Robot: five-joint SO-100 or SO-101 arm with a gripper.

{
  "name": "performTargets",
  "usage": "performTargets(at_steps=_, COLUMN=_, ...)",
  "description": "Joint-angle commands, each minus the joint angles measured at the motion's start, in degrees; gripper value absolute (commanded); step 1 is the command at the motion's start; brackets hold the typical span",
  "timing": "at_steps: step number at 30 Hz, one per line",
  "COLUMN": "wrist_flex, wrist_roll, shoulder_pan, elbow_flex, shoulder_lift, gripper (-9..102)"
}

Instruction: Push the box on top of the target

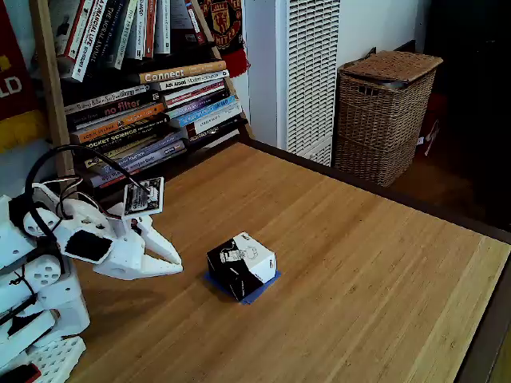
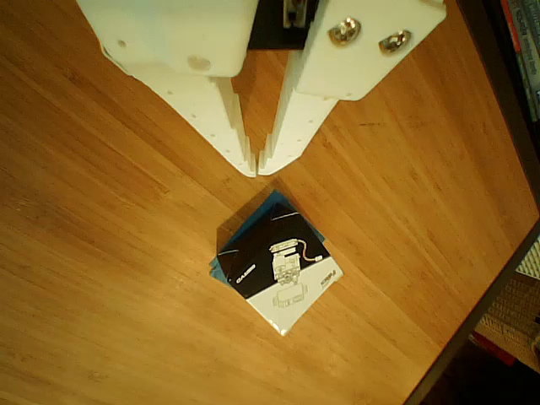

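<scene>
tool [image 2: 256, 169] tips together, beside box [image 2: 278, 268] covering target [image 2: 272, 202].

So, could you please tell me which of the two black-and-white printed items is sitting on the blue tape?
The small black-and-white cardboard box covers the blue tape square; the flat printed tag rides on the arm.

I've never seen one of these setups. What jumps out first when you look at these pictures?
Probably the small black-and-white box in the middle of the wooden table, sitting on a blue tape square whose edges peek out beneath it. Next, the white robot arm at the left in the fixed view, its pincer shut and pointing at the box without touching it. Behind are a packed bookshelf and a wicker basket.
</scene>
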Motion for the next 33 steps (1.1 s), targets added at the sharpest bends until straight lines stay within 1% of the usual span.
performTargets(at_steps=1, wrist_flex=-0.3, wrist_roll=-0.4, shoulder_pan=-0.6, elbow_flex=0.0, shoulder_lift=0.7, gripper=0)
performTargets(at_steps=8, wrist_flex=2.0, wrist_roll=-1.6, shoulder_pan=-1.8, elbow_flex=0.1, shoulder_lift=0.7, gripper=0)
performTargets(at_steps=12, wrist_flex=4.1, wrist_roll=0.2, shoulder_pan=-3.3, elbow_flex=0.1, shoulder_lift=0.7, gripper=0)
performTargets(at_steps=25, wrist_flex=11.1, wrist_roll=0.1, shoulder_pan=-3.5, elbow_flex=0.1, shoulder_lift=0.7, gripper=1)
performTargets(at_steps=33, wrist_flex=11.3, wrist_roll=0.1, shoulder_pan=-3.3, elbow_flex=0.1, shoulder_lift=0.7, gripper=1)
